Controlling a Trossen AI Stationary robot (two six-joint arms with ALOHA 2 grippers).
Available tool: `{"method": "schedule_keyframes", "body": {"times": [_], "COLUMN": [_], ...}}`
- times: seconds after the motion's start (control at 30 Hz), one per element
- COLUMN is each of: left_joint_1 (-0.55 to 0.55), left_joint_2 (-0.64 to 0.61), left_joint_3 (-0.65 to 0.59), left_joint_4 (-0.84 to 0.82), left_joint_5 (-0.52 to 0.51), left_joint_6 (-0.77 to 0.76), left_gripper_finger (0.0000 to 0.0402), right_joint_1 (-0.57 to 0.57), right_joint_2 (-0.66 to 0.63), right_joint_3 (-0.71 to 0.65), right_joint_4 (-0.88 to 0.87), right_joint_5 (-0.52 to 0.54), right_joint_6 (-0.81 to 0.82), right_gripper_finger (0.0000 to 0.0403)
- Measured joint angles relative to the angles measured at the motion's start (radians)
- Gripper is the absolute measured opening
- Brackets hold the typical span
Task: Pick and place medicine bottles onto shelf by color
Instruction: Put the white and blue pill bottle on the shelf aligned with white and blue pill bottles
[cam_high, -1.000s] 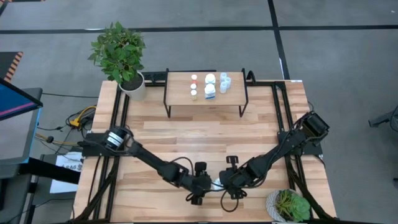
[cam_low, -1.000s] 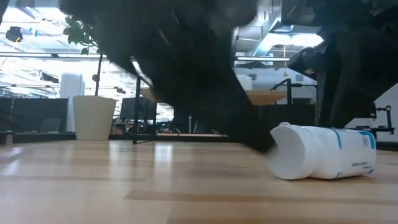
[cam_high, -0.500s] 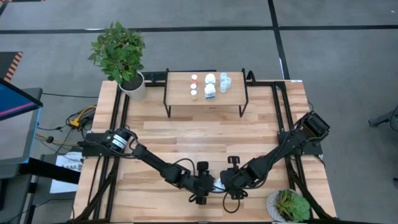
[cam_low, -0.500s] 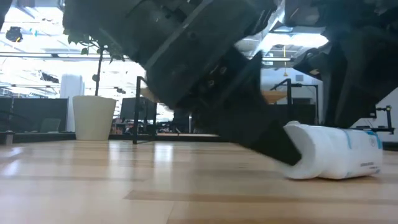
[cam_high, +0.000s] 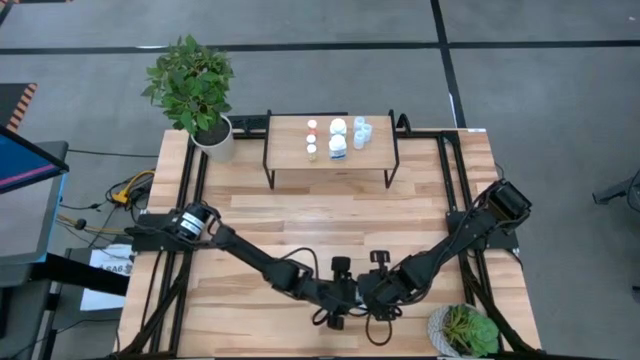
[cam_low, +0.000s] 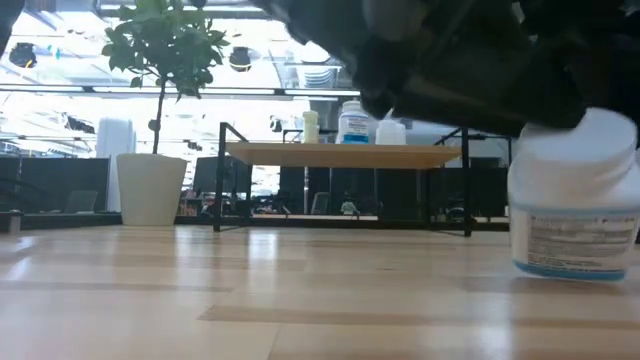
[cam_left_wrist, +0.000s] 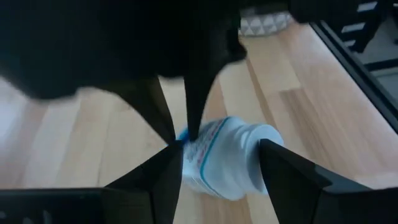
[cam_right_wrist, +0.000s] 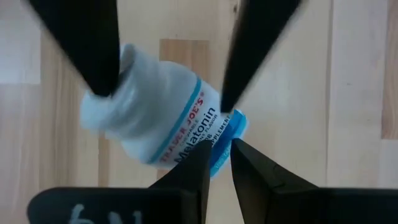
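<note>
1. On the white bottle (cam_right_wrist: 165, 127) we read "TRADER JOE'S" in red and "Melatonin" in dark letters, between thin blue bands; smaller print below is too blurred for us to read.
2. It is smooth white plastic, a squat cylinder with a narrower white cap. In the low view it (cam_low: 577, 200) seems to be held tilted just above the table, at the near edge between the two arms.
3. The left gripper (cam_left_wrist: 221, 165) has its dark fingers spread either side of the bottle (cam_left_wrist: 224, 155), close to its sides; we cannot tell whether they press it.
4. The right gripper (cam_right_wrist: 216, 158) has its fingers drawn almost together, tips just at the bottle's base end, gripping it.
5. From above, both grippers, left (cam_high: 340, 295) and right (cam_high: 375, 293), meet near the front edge of the table (cam_high: 330, 215), and the bottle is hidden beneath them.
6. The shelf (cam_high: 330, 150) is a light wood slab on thin black legs at the far side. Several small bottles (cam_high: 337, 139) stand on it: red-capped ones at left, larger white ones with a blue-labelled one in the middle, pale blue ones at right.
7. The table is pale wooden planks in a black frame. A leafy plant in a white pot (cam_high: 213, 138) stands at the far left corner, another plant (cam_high: 465, 330) at the near right. Grey floor surrounds it; the low view shows a bright office behind.
</note>
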Motion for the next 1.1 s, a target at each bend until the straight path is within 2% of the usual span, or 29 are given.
{"method": "schedule_keyframes", "body": {"times": [0.27, 0.4, 0.63, 0.83, 1.0, 1.1], "left_joint_1": [0.047, 0.057, 0.054, 0.044, -0.009, -0.060], "left_joint_2": [0.004, 0.003, -0.003, -0.059, -0.122, -0.151], "left_joint_3": [0.033, 0.060, 0.106, 0.140, 0.139, 0.139], "left_joint_4": [-0.028, -0.071, -0.161, -0.489, -0.807, -0.915], "left_joint_5": [-0.037, 0.000, -0.008, -0.033, 0.037, 0.096], "left_joint_6": [0.070, 0.053, 0.068, 0.001, -0.135, -0.191], "left_gripper_finger": [0.0192, 0.0192, 0.0192, 0.0192, 0.0192, 0.0192], "right_joint_1": [0.003, 0.004, 0.004, 0.020, 0.055, 0.081], "right_joint_2": [0.005, 0.004, 0.004, 0.004, 0.002, 0.002], "right_joint_3": [0.003, 0.004, 0.004, 0.005, 0.035, 0.053], "right_joint_4": [0.024, -0.010, -0.030, -0.029, -0.022, 0.043], "right_joint_5": [-0.034, -0.019, -0.016, -0.010, -0.008, -0.008], "right_joint_6": [0.000, 0.011, 0.016, 0.040, 0.044, 0.045], "right_gripper_finger": [0.0090, 0.0090, 0.0090, 0.0090, 0.0090, 0.0090]}}
